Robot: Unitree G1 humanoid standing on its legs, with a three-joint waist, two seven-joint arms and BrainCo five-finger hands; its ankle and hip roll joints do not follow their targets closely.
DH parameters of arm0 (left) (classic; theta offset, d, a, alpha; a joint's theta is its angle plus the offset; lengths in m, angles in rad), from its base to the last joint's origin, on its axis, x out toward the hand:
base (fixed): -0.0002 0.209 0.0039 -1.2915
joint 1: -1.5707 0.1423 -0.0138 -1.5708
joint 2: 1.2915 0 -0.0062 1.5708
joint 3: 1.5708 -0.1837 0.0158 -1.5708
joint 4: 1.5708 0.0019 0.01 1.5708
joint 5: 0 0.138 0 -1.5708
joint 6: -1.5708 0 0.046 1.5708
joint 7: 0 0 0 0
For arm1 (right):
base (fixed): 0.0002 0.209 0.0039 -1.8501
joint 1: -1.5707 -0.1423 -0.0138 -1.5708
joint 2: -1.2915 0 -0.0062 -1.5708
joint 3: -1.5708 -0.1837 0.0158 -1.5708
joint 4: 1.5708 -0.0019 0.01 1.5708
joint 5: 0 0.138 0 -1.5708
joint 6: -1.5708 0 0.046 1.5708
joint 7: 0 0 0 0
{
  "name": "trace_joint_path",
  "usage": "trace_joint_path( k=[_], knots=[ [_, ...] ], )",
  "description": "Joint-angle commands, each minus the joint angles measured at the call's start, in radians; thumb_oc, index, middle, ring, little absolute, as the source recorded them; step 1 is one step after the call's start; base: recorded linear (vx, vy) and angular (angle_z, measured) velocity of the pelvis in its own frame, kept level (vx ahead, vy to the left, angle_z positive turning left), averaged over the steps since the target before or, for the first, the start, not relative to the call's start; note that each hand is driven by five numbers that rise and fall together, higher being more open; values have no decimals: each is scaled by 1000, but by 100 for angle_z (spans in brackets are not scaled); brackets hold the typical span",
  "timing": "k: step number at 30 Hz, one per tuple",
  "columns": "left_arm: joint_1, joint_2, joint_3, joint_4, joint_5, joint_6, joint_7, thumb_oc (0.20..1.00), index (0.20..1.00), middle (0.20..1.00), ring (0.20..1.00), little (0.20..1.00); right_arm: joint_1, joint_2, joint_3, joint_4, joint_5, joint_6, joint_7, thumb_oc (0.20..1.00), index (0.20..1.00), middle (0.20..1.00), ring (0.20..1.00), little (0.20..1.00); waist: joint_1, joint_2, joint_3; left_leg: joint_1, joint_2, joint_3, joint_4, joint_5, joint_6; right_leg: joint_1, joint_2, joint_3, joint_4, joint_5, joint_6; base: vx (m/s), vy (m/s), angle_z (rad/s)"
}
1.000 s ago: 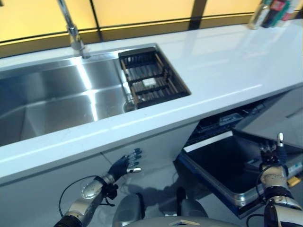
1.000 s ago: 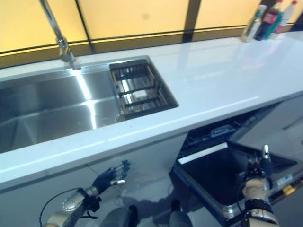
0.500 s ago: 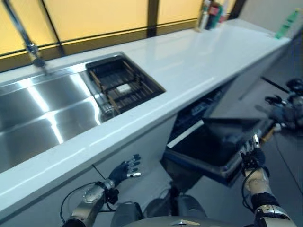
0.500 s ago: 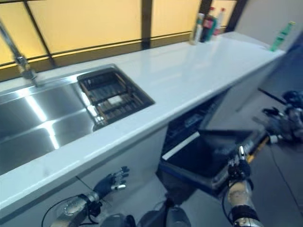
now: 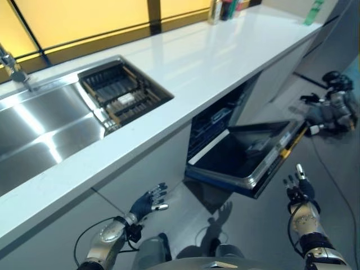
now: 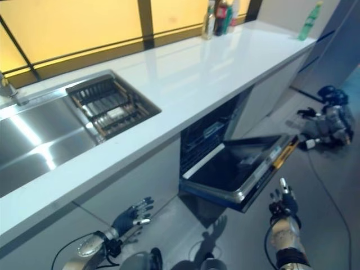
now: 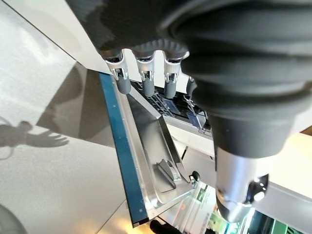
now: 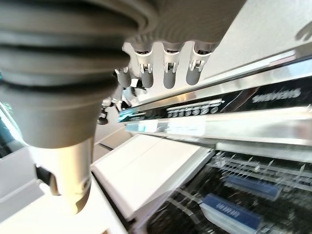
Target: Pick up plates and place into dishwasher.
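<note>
Both hands hang empty, fingers straight: left hand (image 5: pixel 147 203), right hand (image 5: pixel 298 190) near the open dishwasher (image 5: pixel 242 157). I see no plates; they'd be stiff, slippery, breakable, best gripped by the rim.

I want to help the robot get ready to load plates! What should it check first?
1. Dishwasher door open: ok, it hangs down below the white counter.
2. Left hand free: ok, fingers straight, holding nothing.
3. Right hand free: ok, fingers straight, beside the door's edge.
4. Plate found: not ok, none seen on the counter; the sink rack holds something pale, cannot tell what.
5. Inner rack has room: cannot tell.
</note>
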Motion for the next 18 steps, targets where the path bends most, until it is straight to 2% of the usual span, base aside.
trace_joint_path(
  k=[1, 6, 11, 14, 15, 16, 17, 18],
  knots=[
    [-57, 42, 6, -82, -33, -66, -25, 1000, 1000, 1000, 1000, 1000, -175, -55, -44, 90, 73, -85, 27, 1000, 1000, 1000, 1000, 1000, 46, 32, 105, 16, -19, -49, -60, -24, 4, -75, 23, 44, 22, 72, 7, -133, -206, 53],
    [-99, 96, -32, -106, -60, -68, -29, 1000, 1000, 1000, 1000, 1000, -313, -110, -41, 216, 108, -112, -8, 1000, 1000, 1000, 1000, 1000, 66, 58, 174, -66, -6, -68, -2, 2, -13, -111, 29, 21, 36, 77, -10, -66, -140, 37],
    [-92, 118, -59, -138, -77, -67, -27, 1000, 1000, 1000, 1000, 1000, -361, -151, -68, 299, 116, -124, -22, 1000, 1000, 1000, 1000, 1000, 74, 97, 210, -105, 2, -85, 92, -28, -16, -147, 21, 13, 133, 37, -24, 7, -45, 7],
    [-76, 123, -77, -155, -79, -74, -22, 1000, 1000, 1000, 1000, 1000, -370, -161, -70, 326, 120, -129, -57, 1000, 1000, 1000, 1000, 1000, 68, 101, 214, -126, -4, -89, 195, -72, -20, -152, 16, 23, 176, 5, -39, 43, -8, 8],
    [-66, 120, -83, -159, -89, -80, -21, 1000, 1000, 1000, 1000, 1000, -370, -167, -70, 333, 107, -127, -67, 1000, 1000, 1000, 1000, 1000, 70, 100, 216, -153, -22, -122, 277, -103, -28, -151, 16, 37, 192, -3, -51, 144, 77, 6],
    [-45, 110, -80, -168, -97, -79, -20, 1000, 1000, 1000, 1000, 1000, -363, -178, -67, 336, 94, -124, -75, 1000, 1000, 1000, 1000, 1000, 80, 107, 217, -179, -30, -168, 330, -79, -48, -138, 24, 42, 198, -13, -65, 220, 169, 5],
    [-21, 99, -78, -170, -111, -90, -12, 1000, 1000, 1000, 1000, 1000, -366, -189, -67, 338, 77, -113, -83, 1000, 1000, 1000, 1000, 1000, 89, 119, 218, -181, -27, -225, 273, -45, -66, -130, 37, 59, 210, -31, -71, 210, 211, 0],
    [-15, 95, -80, -170, -125, -97, -4, 1000, 1000, 1000, 1000, 1000, -379, -198, -67, 347, 74, -106, -90, 1000, 1000, 1000, 1000, 1000, 94, 125, 217, -167, -23, -253, 206, -28, -68, -134, 42, 72, 216, -41, -71, 98, 241, -30]
  ],
)
